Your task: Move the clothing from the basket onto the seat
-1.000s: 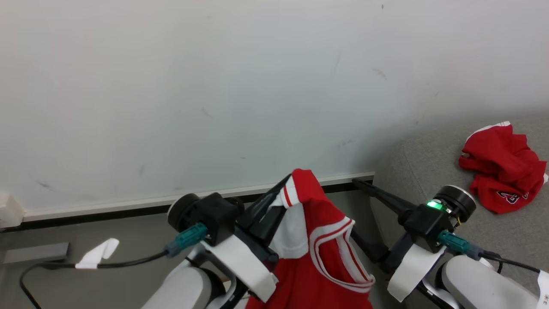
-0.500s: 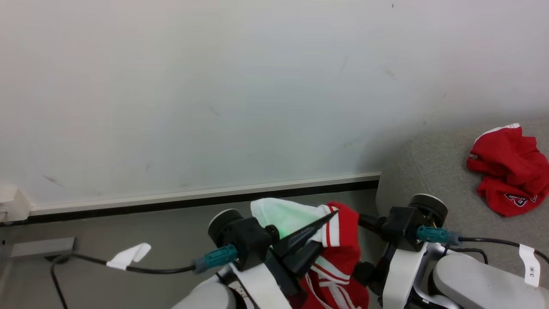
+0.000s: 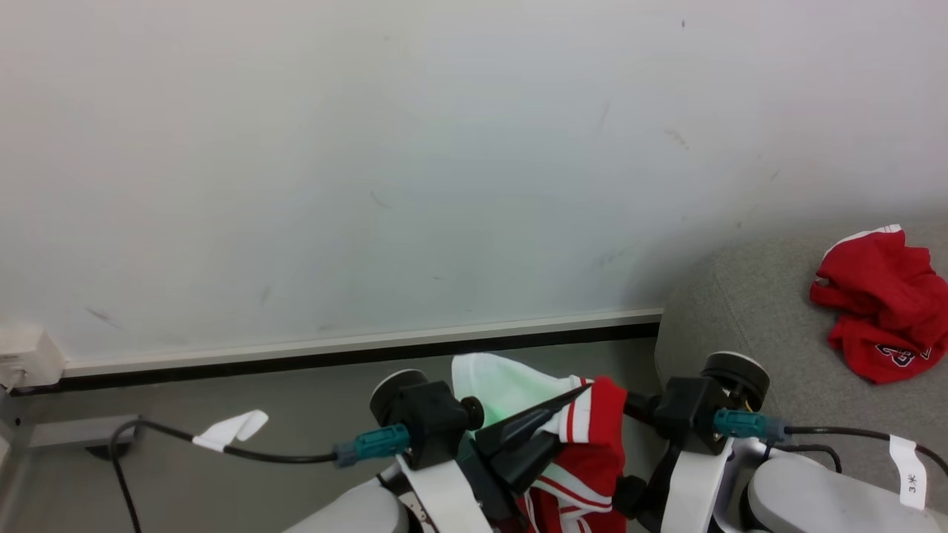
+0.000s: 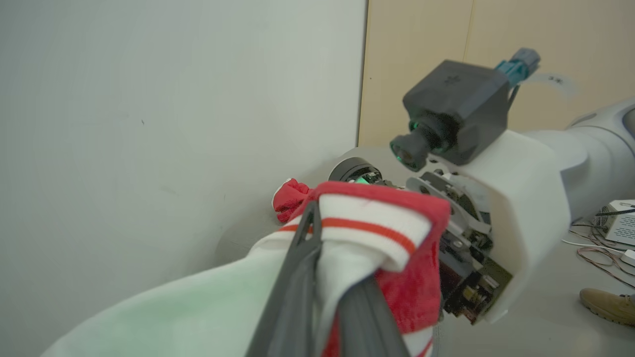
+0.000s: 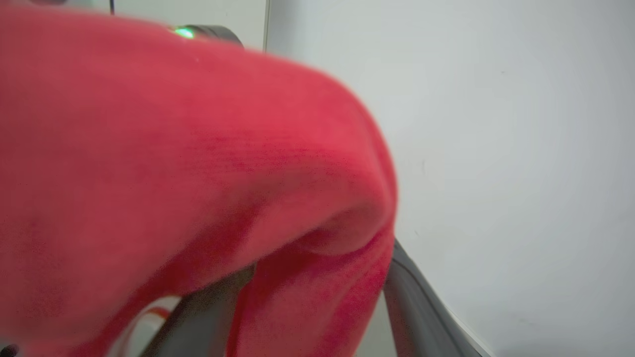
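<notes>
Beside wall (image 3: 370, 148) and grey seat (image 3: 748, 311), left end effector (image 3: 574, 403) clamps jersey (image 3: 600, 444); right end effector (image 5: 317, 287) unclear.

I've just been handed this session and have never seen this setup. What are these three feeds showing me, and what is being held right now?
You are driving a robot with two arms. The wide feed comes from its head and looks down past both arms at a white wall, a grey floor and, on the right, the grey seat. One red jersey lies crumpled on that seat.

The other two feeds come from a camera on each wrist, each looking along that arm's two dark fingers. The left tool is pinched on the white, red-striped edge of a second jersey, which is held between the arms. In the right wrist feed, the right tool has its fingers spread. Red cloth is draped over them, and they do not look clamped on it.
</notes>
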Motion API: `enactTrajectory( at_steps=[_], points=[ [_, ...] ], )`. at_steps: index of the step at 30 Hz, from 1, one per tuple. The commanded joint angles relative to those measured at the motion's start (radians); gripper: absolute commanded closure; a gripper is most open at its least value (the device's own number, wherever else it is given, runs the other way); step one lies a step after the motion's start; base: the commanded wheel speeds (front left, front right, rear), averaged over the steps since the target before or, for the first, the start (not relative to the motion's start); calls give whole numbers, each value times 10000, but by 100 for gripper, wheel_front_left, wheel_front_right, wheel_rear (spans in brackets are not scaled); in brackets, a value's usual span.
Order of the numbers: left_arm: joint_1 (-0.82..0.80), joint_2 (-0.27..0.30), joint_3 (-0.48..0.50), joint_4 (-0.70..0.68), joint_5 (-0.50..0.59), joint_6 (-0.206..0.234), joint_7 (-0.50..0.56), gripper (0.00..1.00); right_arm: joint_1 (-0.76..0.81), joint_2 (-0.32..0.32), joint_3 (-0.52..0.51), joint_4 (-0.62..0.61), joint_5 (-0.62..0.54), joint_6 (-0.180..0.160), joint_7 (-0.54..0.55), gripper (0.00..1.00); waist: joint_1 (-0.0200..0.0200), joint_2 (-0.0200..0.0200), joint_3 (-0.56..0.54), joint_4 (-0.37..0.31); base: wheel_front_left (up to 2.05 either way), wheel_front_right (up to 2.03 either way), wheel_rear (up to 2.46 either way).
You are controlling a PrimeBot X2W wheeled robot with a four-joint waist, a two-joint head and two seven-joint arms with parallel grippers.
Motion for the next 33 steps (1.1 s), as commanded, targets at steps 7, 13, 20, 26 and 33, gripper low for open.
enactTrajectory(
  at_steps=[7, 13, 20, 26, 33],
  points=[
    [-271, 88, -36, 286, -111, 61, -310, 100, 378, -70, -4, 93, 204, -29, -304, 100, -1, -1, 0, 62, 0, 0, 0],
    [-106, 163, 52, 746, -10, 123, -471, 55, 186, -286, -3, 672, 501, -29, -971, 100, -1, -1, 93, -47, 0, 0, 0],
    [61, 65, 240, 1304, 157, 283, -618, 0, -113, -457, -223, 1164, 758, -29, -1455, 100, -1, -1, 302, -476, 0, 0, 0],
    [180, -72, 394, 1803, 269, 310, -682, 0, -321, -729, -875, 1429, 664, -29, -1691, 100, -1, -1, 544, -945, 0, 0, 0],
    [232, -296, 553, 2223, 448, 314, -698, 0, -381, -1049, -1645, 1491, 466, -29, -1769, 100, -1, -1, 804, -1568, 0, 0, 0]
  ],
)
